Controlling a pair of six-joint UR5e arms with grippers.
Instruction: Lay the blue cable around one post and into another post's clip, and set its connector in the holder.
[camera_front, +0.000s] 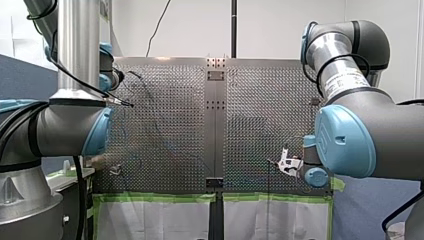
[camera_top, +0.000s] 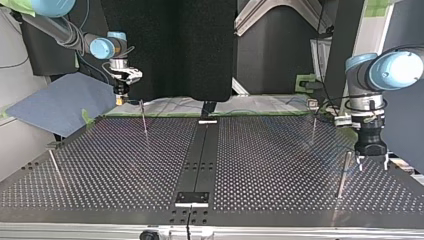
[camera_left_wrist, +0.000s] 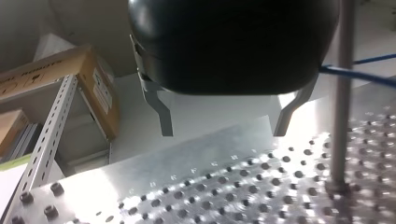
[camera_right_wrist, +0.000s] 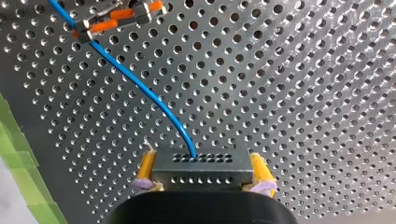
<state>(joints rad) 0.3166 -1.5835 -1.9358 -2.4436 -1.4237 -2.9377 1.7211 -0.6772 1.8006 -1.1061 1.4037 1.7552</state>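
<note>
The blue cable (camera_right_wrist: 140, 88) leaves the upper row of holes in the connector (camera_right_wrist: 201, 169). It curves away over the perforated table (camera_right_wrist: 303, 93) to an orange-and-metal clip (camera_right_wrist: 116, 18) ahead of the connector, then passes out of view. My right gripper (camera_right_wrist: 204, 173) pinches the connector by its two ends between yellow pads (camera_right_wrist: 261, 172). In the top view the right wrist points down at the table's far edge. Across the table from the connector, my left gripper (camera_left_wrist: 223, 130) hangs straight down just above the surface, its metal fingers (camera_left_wrist: 161, 112) spread with nothing between them. A post (camera_left_wrist: 341, 116) stands just beside it, and the cable crosses that post. Whether the two touch cannot be told. In the front and top views the cable is too faint to follow.
</note>
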